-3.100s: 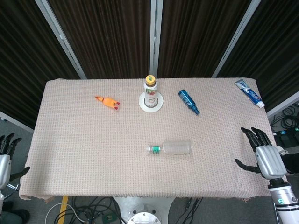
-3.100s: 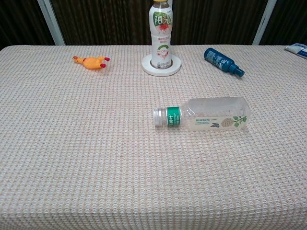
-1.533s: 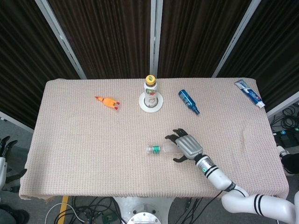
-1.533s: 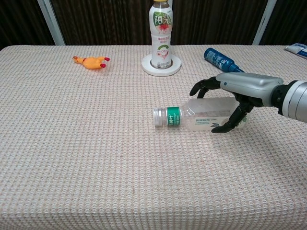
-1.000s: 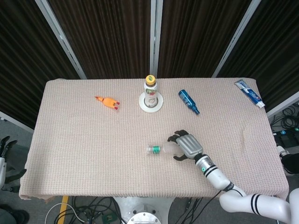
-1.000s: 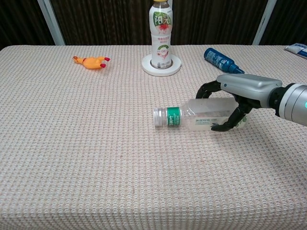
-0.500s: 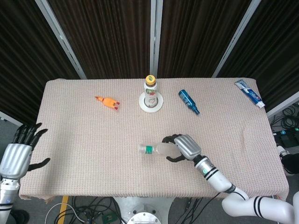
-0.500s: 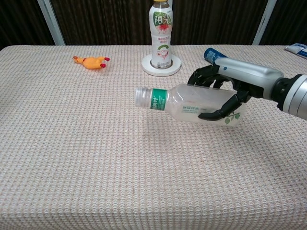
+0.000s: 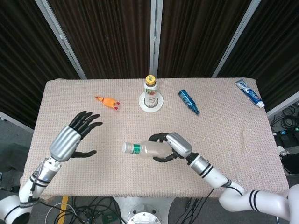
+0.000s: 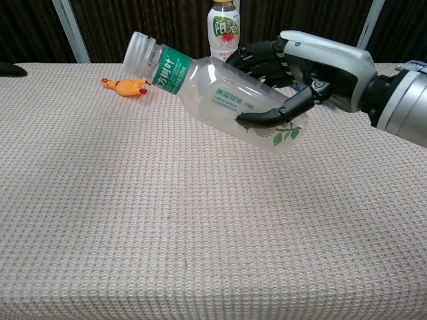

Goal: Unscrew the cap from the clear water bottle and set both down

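Bottle (image 9: 148,149) hangs above the near middle of the table (image 9: 224,121), gripped around its body by my right hand (image 9: 172,145). Its long axis lies almost level and points left, with the cap (image 9: 126,147) at the left end, tilted a little up. My left hand (image 9: 70,140) moves open toward the bottle from the left, fingers spread, holding nothing. The cap faces straight toward this hand, which I judge must take it. Farther back stand a drink bottle (image 9: 150,91) and a rubber chicken (image 9: 107,101).
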Controlling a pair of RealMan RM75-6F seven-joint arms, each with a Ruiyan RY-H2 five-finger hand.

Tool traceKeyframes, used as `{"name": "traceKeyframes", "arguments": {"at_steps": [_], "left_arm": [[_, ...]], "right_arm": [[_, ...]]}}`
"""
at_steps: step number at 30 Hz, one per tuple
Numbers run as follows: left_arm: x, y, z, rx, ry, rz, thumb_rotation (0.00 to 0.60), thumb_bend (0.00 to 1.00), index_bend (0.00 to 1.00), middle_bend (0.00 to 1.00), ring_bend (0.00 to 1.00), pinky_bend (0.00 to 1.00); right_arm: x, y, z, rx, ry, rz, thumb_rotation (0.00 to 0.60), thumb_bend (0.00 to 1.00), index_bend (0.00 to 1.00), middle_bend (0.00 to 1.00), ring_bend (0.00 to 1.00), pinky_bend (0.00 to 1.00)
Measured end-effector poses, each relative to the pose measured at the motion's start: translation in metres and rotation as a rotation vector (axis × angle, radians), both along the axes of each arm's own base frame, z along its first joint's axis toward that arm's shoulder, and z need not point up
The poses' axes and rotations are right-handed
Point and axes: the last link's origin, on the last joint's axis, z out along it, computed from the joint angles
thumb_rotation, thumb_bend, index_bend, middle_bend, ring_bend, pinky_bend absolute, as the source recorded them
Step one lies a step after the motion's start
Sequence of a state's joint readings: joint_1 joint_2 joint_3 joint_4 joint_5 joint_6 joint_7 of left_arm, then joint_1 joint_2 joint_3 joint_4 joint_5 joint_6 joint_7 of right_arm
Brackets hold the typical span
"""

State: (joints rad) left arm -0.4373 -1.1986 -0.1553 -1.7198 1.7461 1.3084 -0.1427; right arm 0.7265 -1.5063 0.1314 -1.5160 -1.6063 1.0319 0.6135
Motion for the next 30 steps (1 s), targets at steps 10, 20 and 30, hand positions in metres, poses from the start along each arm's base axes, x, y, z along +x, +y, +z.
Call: {"name": "traceKeyframes", "arguments": {"at_steps": [10, 20, 30], "left_arm": [[0.025, 0.011, -0.023, -0.047, -0.064, -0.068, 0.600, 0.05, 0.17, 0.06, 0.02, 0.00], [0.037, 0.006, -0.033, -0.052, -0.085, -0.104, 0.600, 0.05, 0.17, 0.06, 0.02, 0.00], [0.044, 0.006, -0.039, -0.037, -0.088, -0.118, 0.600, 0.05, 0.17, 0.06, 0.02, 0.00]], "right_arm": [[0.013, -0.009, -0.012, 0.029, -0.004, 0.005, 0.600, 0.41, 0.60, 0.52, 0.37, 0.46], [0.012, -0.010, -0.014, 0.031, 0.002, 0.003, 0.600, 0.41, 0.61, 0.52, 0.37, 0.46], [0.017, -0.005, -0.016, 0.042, 0.005, 0.020, 0.600, 0.41, 0.61, 0.53, 0.37, 0.47]]}}
